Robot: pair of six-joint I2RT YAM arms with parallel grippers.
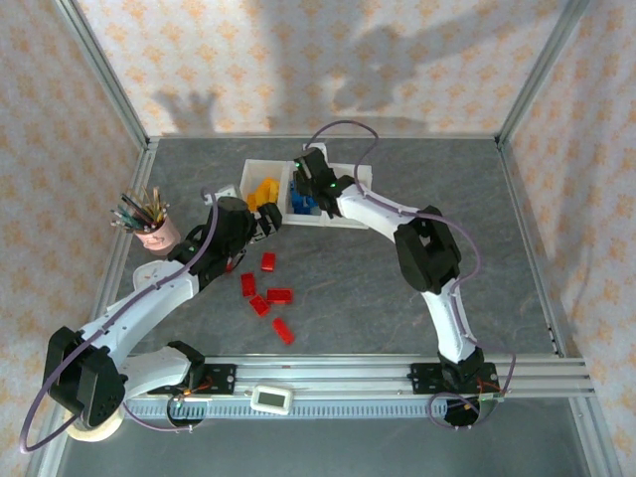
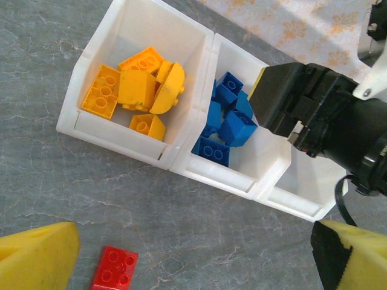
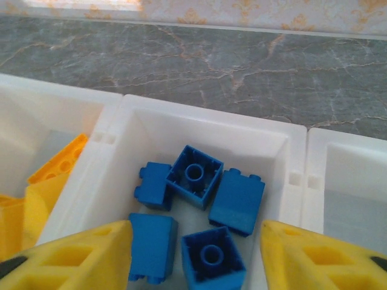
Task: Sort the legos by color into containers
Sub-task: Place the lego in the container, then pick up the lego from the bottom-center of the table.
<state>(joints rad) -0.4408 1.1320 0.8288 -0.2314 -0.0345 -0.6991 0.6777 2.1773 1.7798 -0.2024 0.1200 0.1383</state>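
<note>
Nearest us, several red legos (image 1: 280, 295) lie loose on the surface (image 1: 397, 328). Just beyond, the left tool (image 2: 193, 266) hangs wide open and empty above one red brick (image 2: 115, 269). Farther on, the containers (image 2: 181, 163) hold yellow-orange bricks (image 2: 136, 87) and blue bricks (image 3: 193, 175). The right tool (image 3: 193, 260) stands parted over the blue ones, gripping nothing. We judge the bricks light, rigid and glossy, so we would pinch flat opposite sides.

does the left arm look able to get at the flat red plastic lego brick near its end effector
Probably yes: the left end effector is open, the flat red plastic lego brick lies alone beside one finger, and the right end effector is over the white plastic bins.
</note>
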